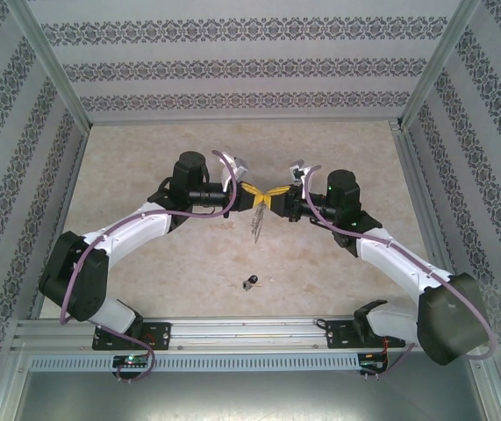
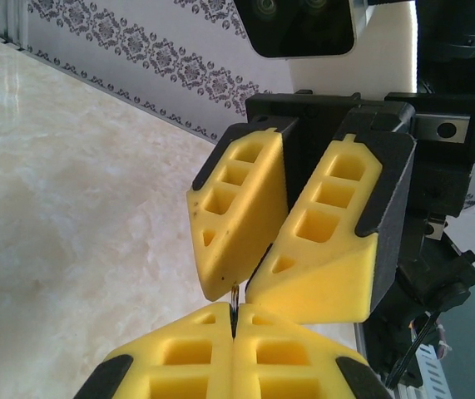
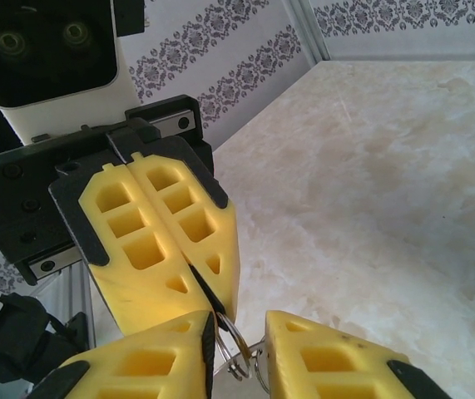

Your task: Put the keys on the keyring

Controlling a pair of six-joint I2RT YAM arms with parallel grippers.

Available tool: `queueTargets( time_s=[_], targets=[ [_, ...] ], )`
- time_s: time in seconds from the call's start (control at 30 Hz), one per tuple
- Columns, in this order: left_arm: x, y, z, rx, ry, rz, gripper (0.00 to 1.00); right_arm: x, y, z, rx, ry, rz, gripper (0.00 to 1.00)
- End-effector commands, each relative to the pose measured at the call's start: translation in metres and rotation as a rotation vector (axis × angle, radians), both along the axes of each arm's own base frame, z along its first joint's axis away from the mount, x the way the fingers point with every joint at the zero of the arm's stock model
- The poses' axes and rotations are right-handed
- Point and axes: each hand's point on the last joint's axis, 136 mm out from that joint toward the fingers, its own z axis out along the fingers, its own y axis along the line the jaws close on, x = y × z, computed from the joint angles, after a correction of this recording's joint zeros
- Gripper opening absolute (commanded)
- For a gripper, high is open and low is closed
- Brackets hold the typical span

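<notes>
- Walls (image 1: 232, 70) with dark floral bands enclosed a pale marbled table (image 1: 145, 158); left arm (image 1: 101, 246) curved in from the near left corner toward the middle, a purple cable running along it
- Left gripper (image 1: 252, 198) pointed rightward, tip to tip with its partner above the table's centre; from its own wrist camera its yellow fingers (image 2: 179, 357) were pressed flat together with no gap, clamped on a thin sliver of metal that stuck out at their tips; the right wrist view showed the same closed pair (image 3: 216, 309) pinching the top of the wire loops
- Key (image 1: 250, 281), tiny and black-headed, lay alone on the table near the front rail, well apart from both grippers and almost straight below their meeting point in the overhead view
- Keyring (image 1: 257, 224) was held off the table by the left gripper, trailing from the fingertips toward the near edge with a fine jagged fringe; up close its grey loops (image 3: 239, 353) sat in the gap of the other tool
- Right gripper (image 1: 275, 198) faced leftward; its fingers (image 3: 337, 357) stood narrowly apart around the loops; whether the pads touched the metal I could not tell
- Right arm (image 1: 408, 263) swept back to the near right corner
</notes>
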Motion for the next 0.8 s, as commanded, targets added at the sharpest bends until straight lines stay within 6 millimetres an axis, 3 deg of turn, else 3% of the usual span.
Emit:
queueTargets(
  time_s=[0.0, 0.27, 0.37, 0.5, 0.6, 0.77],
  targets=[
    [-0.001, -0.005, 0.018, -0.029, -0.021, -0.028, 0.0, -0.003, 0.006, 0.011, 0.015, -0.037, 0.043, 0.18],
    [-0.001, -0.005, 0.019, -0.03, -0.017, -0.027, 0.0, -0.006, 0.006, 0.007, 0.013, -0.026, 0.051, 0.02],
    [0.002, -0.005, 0.02, -0.036, -0.007, -0.009, 0.0, -0.004, 0.006, 0.008, 0.017, -0.027, 0.042, 0.0],
    [0.011, 0.0, 0.027, -0.064, 0.019, 0.079, 0.24, 0.001, 0.001, 0.01, 0.028, -0.045, -0.017, 0.0],
    [0.015, 0.008, 0.034, -0.091, 0.031, 0.162, 0.37, 0.004, -0.004, 0.017, 0.049, -0.073, -0.062, 0.0],
    [0.014, 0.017, 0.044, -0.126, 0.052, 0.228, 0.42, 0.006, -0.009, 0.034, 0.094, -0.121, -0.117, 0.0]
  ],
)
